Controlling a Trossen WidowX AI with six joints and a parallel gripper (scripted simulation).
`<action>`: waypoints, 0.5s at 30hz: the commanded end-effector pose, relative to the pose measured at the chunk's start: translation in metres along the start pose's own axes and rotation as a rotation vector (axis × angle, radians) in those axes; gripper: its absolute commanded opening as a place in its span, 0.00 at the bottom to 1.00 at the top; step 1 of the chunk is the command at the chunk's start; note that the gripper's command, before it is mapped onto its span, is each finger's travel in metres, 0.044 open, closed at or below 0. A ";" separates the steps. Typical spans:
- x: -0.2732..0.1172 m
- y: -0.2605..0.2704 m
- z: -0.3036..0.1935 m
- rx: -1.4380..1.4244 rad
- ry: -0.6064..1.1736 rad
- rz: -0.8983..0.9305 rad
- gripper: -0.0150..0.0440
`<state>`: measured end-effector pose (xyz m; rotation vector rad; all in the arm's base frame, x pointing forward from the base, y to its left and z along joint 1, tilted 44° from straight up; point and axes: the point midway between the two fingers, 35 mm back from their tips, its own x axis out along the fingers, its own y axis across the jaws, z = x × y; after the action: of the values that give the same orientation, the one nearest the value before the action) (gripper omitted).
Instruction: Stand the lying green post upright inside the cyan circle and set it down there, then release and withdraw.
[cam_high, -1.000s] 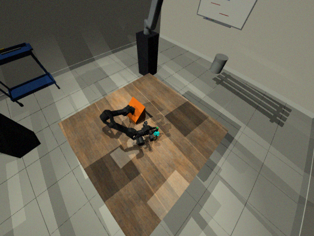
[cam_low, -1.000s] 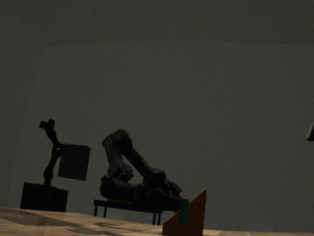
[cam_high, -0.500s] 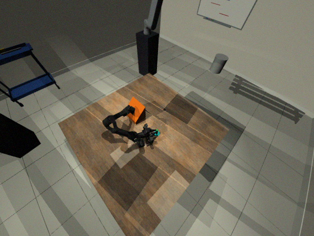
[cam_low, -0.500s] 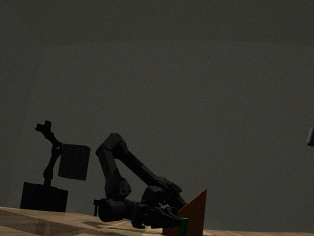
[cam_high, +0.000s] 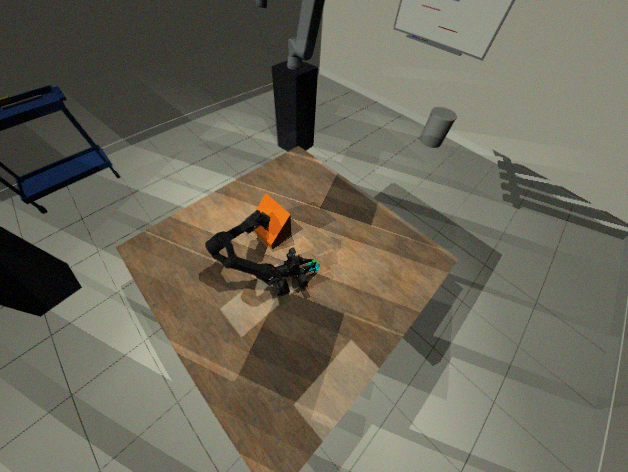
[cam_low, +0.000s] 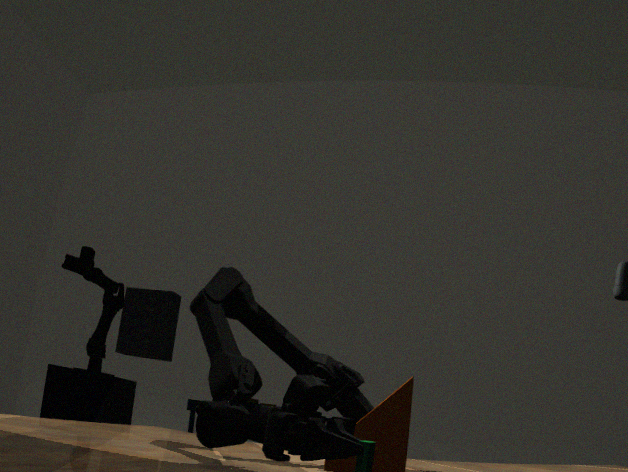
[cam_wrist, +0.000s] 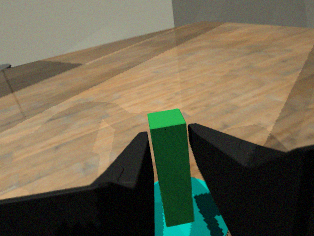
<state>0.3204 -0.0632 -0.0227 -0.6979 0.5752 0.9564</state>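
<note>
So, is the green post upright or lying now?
Upright. In the wrist view the green post stands on end on the cyan circle, between the hand's fingers.

The cyan circle (cam_wrist: 200, 212) is largely hidden by the green post (cam_wrist: 170, 165) and cut off below

From the side it is very dark, and my arm (cam_low: 263, 355) is just a black shape. From above, the floor (cam_high: 304, 314) has bright patches and big dark shadows. My close-up view is bright but blocky.
</note>
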 end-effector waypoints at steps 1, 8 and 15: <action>0.000 -0.001 0.000 -0.006 -0.003 -0.003 0.56; 0.000 -0.001 0.000 -0.006 -0.003 -0.003 0.87; -0.003 -0.003 0.027 -0.011 -0.003 -0.002 0.93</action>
<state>0.3226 -0.0569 -0.0150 -0.6974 0.5731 0.9551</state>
